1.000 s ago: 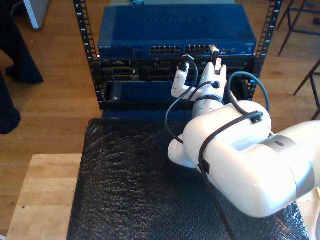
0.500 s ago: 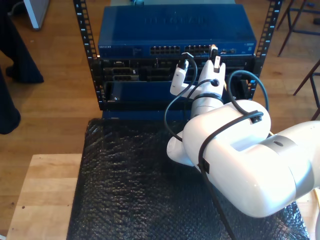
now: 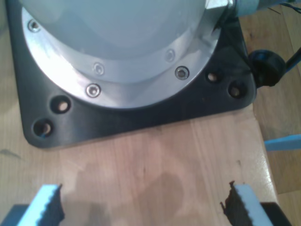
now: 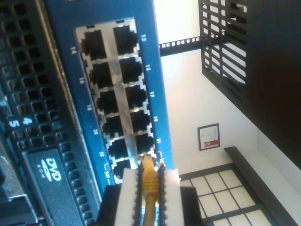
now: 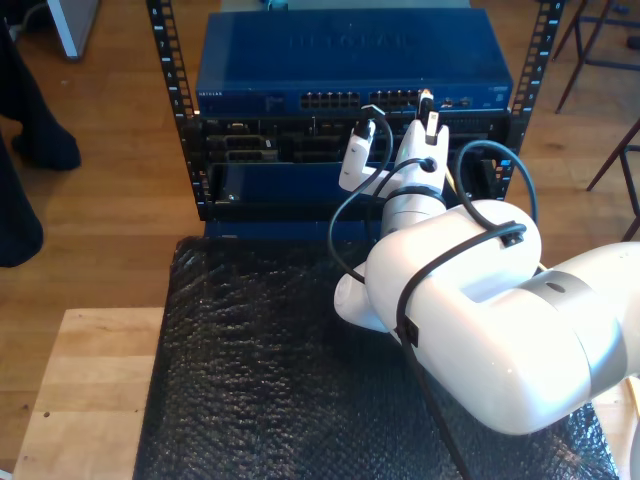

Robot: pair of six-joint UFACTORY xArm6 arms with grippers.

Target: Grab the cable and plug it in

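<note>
The cable's point(image 4: 149, 188) yellowish plug sits pinched between the white pads of my second gripper point(image 4: 149, 181), which is shut on it. Its clear tip touches or nearly touches the edge of a port near the end of the right-hand block of ports on the blue network switch point(image 4: 155, 84). In the exterior view the same gripper point(image 5: 428, 118) holds the plug point(image 5: 427, 98) up against the switch's point(image 5: 350, 55) front ports, toward the exterior view's right. My first gripper point(image 3: 146, 202) is open over bare wood, facing a robot base on a black plate point(image 3: 141, 117).
The switch sits in a black rack point(image 5: 168, 90) above a server with a DVD drive point(image 4: 44, 165). A black bubble-wrap mat point(image 5: 250, 380) covers the wooden table point(image 5: 90, 390). A person's legs point(image 5: 25, 130) stand at the exterior view's left; chair legs point(image 5: 610, 150) at its right.
My second gripper has edged slightly closer to the switch's ports with the plug. The person's leg at the exterior view's left has shifted.
</note>
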